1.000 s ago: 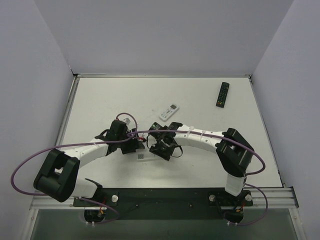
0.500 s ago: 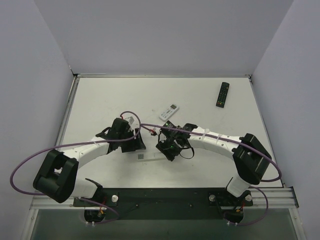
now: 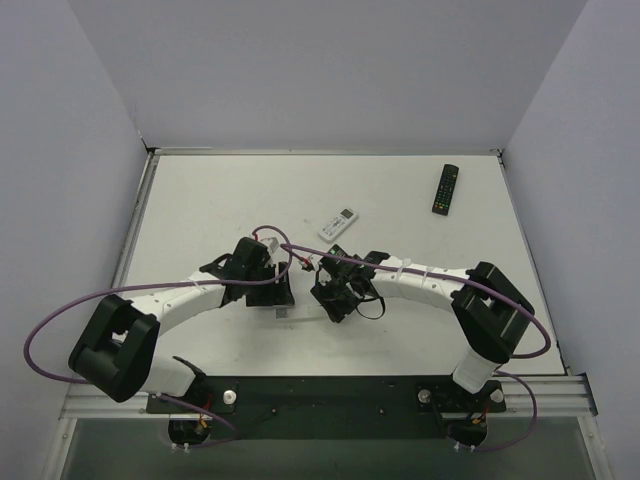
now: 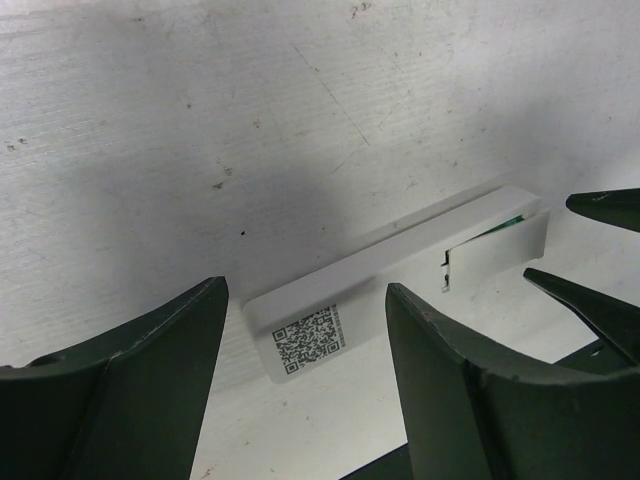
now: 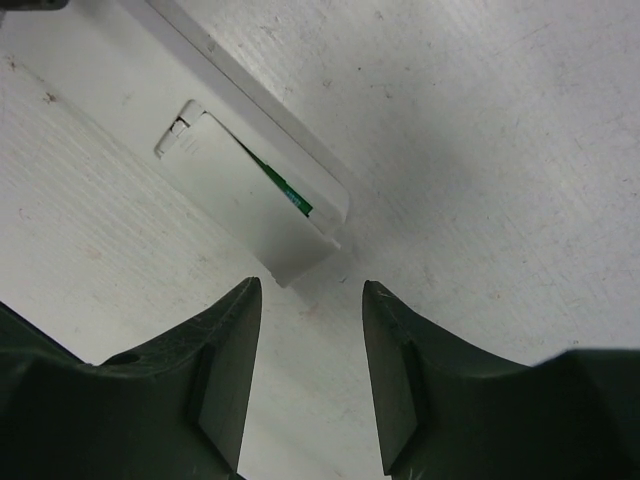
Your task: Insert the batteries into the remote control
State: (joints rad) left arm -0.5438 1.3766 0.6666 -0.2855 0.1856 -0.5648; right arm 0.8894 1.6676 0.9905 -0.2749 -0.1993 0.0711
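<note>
The slim white remote control [image 4: 390,265] lies flat on the table, back side up, with a QR label [image 4: 308,340] at its near end. Its battery cover [image 5: 240,200] sits ajar over the compartment, and a sliver of green battery [image 5: 290,196] shows under the cover's edge. My left gripper [image 4: 305,400] is open, straddling the table just short of the QR end and holding nothing. My right gripper [image 5: 312,290] is only partly open and empty, just off the cover's end. From above, both grippers [image 3: 275,290] [image 3: 335,297] flank the remote control [image 3: 283,312].
A wider white remote [image 3: 337,224] lies behind the grippers at mid-table. A black remote [image 3: 445,188] lies at the far right. Purple cables loop over both arms. Grey walls enclose the white table [image 3: 200,200] on three sides.
My left wrist has crept a little to the right towards the remote control. The right arm's elbow swung out to the right, and its jaws widened and then narrowed again.
</note>
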